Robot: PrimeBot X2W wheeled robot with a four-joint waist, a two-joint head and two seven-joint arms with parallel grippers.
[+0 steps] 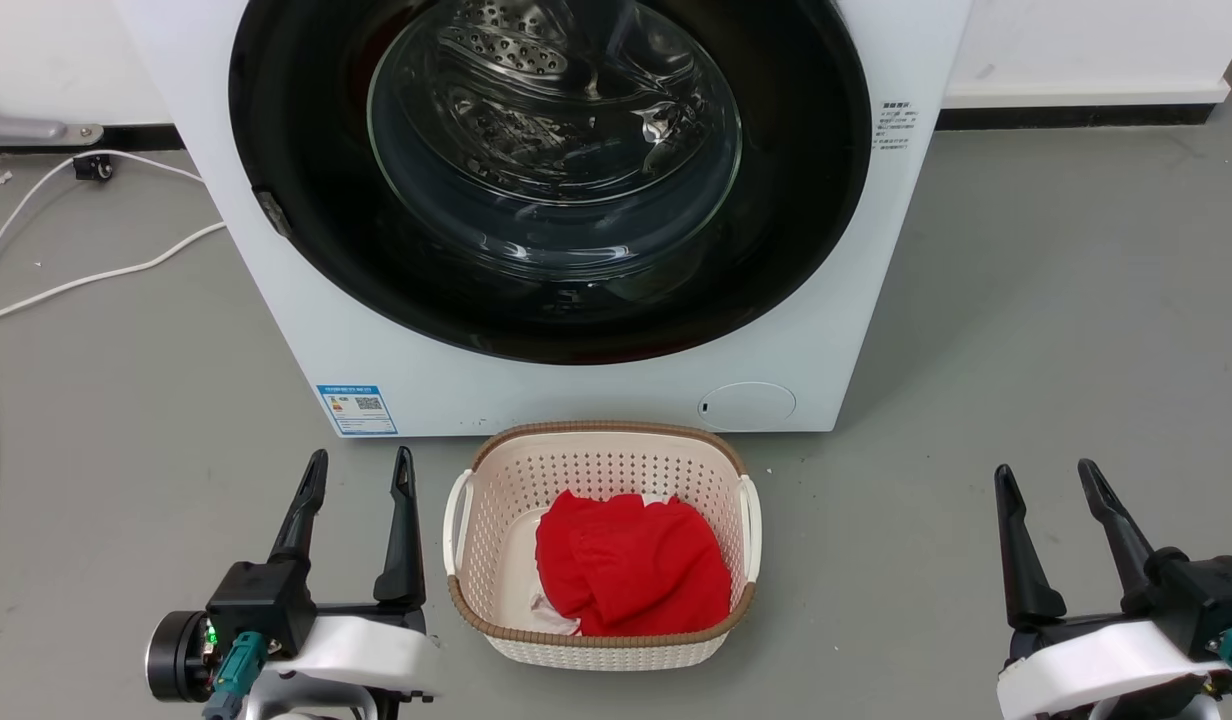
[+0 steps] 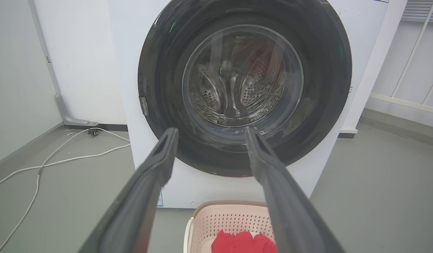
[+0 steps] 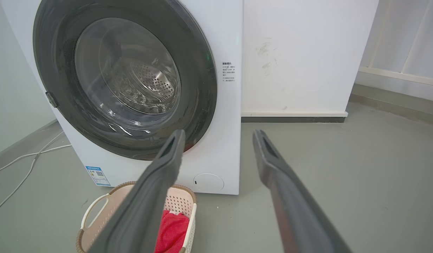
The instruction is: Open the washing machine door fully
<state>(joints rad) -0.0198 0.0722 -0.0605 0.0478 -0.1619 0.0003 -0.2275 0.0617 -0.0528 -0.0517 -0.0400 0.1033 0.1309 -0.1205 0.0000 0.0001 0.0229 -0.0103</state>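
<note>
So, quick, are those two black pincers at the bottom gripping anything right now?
The left black two-fingered tool: open, holding nothing.
The right black two-fingered tool: open, holding nothing.

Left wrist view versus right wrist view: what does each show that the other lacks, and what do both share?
The left wrist view has the open left gripper and a grey bracket at the wall's foot. The right wrist view has the open right gripper and a round white cover low on the washing machine. Both have the shut washing machine door, the basket and red cloth.
</note>
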